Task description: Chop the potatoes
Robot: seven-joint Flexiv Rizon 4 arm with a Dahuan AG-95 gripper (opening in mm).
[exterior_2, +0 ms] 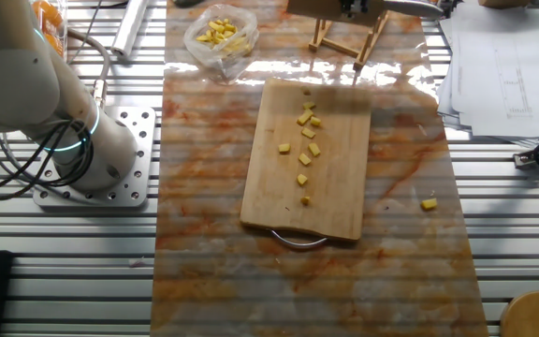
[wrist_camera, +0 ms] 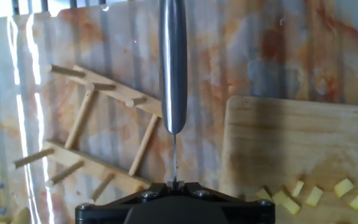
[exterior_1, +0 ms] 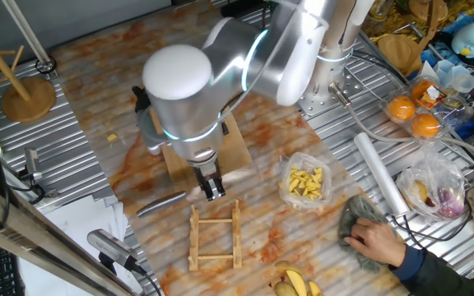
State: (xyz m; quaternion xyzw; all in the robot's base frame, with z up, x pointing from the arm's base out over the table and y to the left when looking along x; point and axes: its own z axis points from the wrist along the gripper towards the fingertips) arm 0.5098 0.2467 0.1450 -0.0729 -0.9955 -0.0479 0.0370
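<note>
Lying as small cubes on the cutting board (exterior_2: 335, 201), the potatoes (exterior_2: 306, 134) are being judged fully chopped, while a knife (wrist_camera: 173, 68) is being pinched by the gripper (exterior_1: 212, 190) beside the wooden rack (exterior_1: 215, 236).

Arm bent over table, wrist pointing down; end effector (exterior_1: 213, 191) well above surface, fingers clamped on thin blade.

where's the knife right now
The gripper holds the knife past the far edge of the cutting board, above the wooden rack.
</note>
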